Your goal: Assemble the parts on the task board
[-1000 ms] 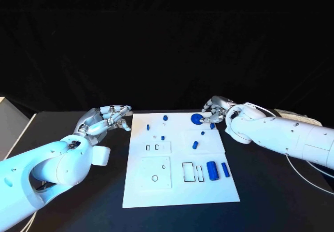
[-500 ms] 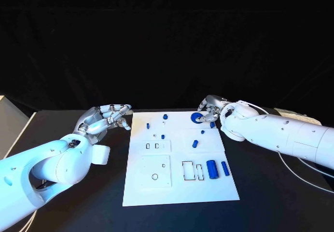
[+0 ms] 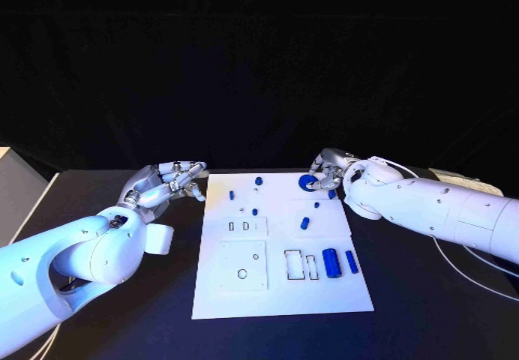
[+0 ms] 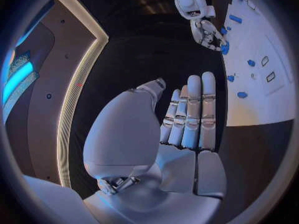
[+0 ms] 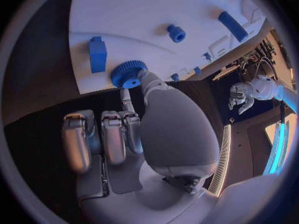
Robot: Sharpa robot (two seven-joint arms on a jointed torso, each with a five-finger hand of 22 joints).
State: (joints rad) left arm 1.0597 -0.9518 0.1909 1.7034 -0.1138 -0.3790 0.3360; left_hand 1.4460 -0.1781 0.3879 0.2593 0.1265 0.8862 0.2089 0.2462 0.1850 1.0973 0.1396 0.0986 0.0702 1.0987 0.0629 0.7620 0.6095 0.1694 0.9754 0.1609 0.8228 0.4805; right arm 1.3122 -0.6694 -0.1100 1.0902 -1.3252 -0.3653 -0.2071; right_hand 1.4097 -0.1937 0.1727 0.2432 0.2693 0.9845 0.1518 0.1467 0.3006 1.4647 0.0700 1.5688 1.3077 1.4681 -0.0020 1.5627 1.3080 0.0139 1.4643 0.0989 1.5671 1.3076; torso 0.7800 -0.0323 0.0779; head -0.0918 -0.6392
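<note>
The white task board [image 3: 281,289] lies in the middle of the black table. A blue gear [image 3: 307,182] sits at its far right corner. My right hand [image 3: 328,169] is on the gear, and its thumb and a finger pinch the gear's [image 5: 129,73] rim. A blue block [image 5: 97,54] and a small blue round part [image 5: 176,33] lie close by on the board. Two blue cylinders [image 3: 331,263] lie near the board's right edge, with smaller parts [image 3: 305,222] farther up. My left hand [image 3: 168,184] hovers off the board's far left corner, fingers straight and holding nothing [image 4: 187,117].
A pale box [image 3: 13,196] stands at the table's left edge. A white cable [image 3: 476,264] trails on the table under my right arm, and a pale object [image 3: 454,178] lies behind that arm.
My right hand has barely moved on the gear, which stays where it was. The left hand has barely moved.
</note>
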